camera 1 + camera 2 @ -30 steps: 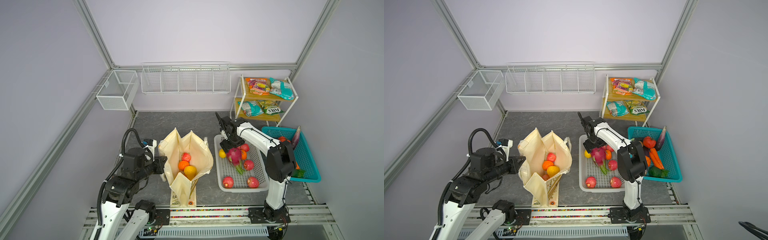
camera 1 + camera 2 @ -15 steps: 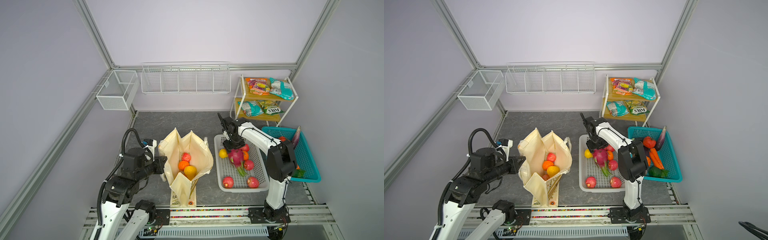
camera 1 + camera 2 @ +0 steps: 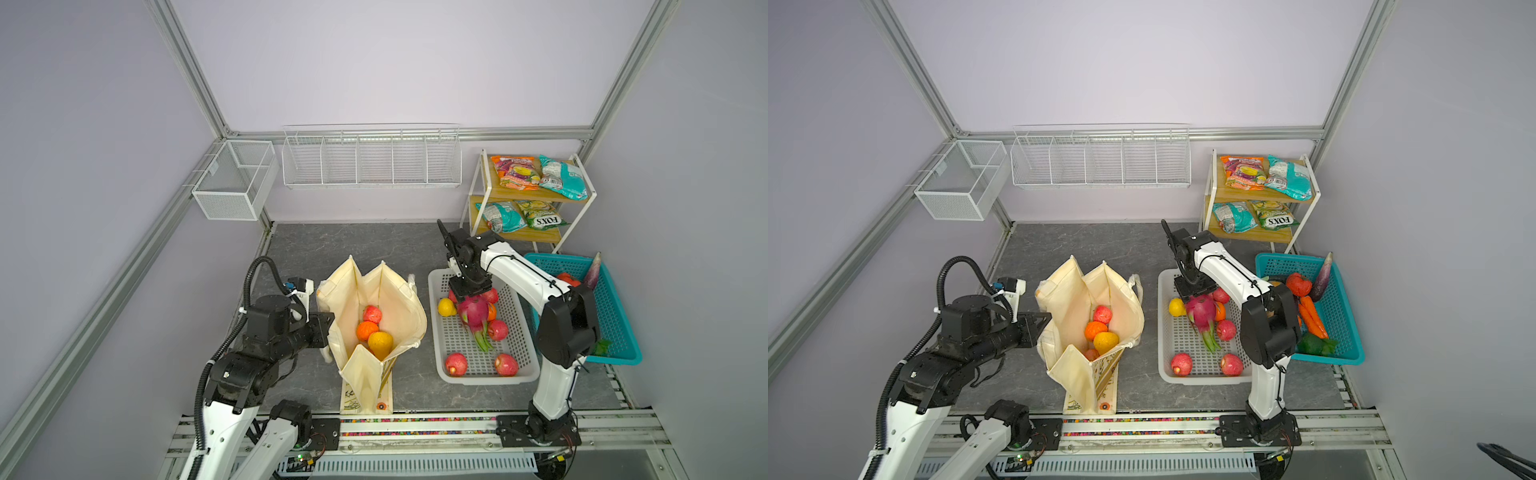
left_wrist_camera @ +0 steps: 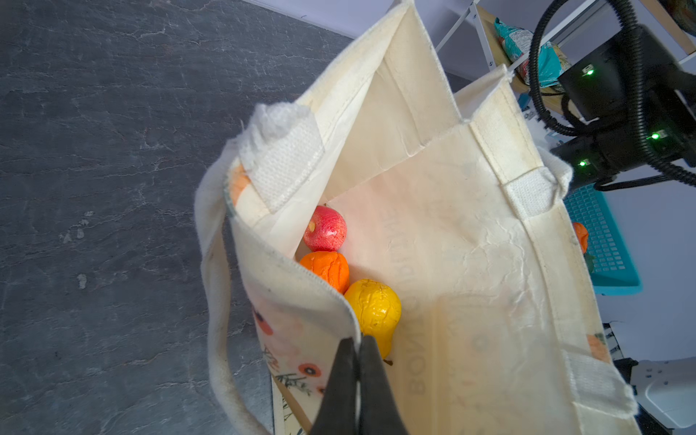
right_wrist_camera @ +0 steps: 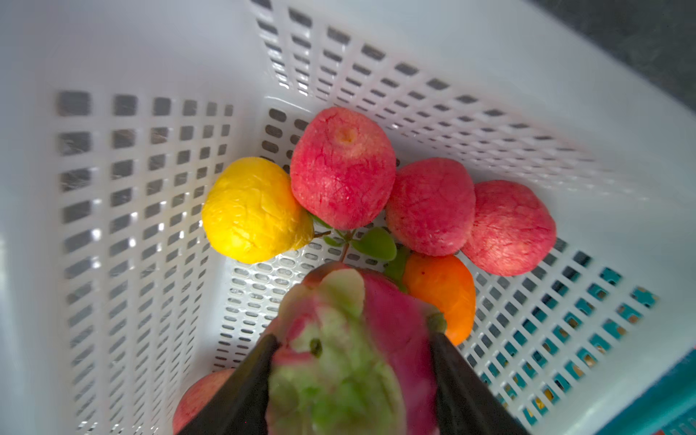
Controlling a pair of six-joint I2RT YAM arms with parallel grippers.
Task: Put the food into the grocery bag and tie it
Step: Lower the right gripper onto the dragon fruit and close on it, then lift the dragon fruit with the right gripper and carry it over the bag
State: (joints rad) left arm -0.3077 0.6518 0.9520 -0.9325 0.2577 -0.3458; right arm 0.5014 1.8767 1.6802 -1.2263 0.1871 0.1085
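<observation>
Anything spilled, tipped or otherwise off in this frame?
Nothing spilled. The grocery bag sags lopsided, its near side folded outward, its mouth held open by the left gripper pinching the rim. The eggplant pokes over the teal basket rim. Nothing else stands out.

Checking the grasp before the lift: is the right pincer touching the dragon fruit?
Touching. The right wrist view shows the right pincer closing against both sides of the dragon fruit, with no gap on either side.

dragon fruit (image 5: 350, 357): blurred, cut by edge | teal basket (image 3: 615, 311): partly behind right arm (image 3: 565, 328)
</observation>
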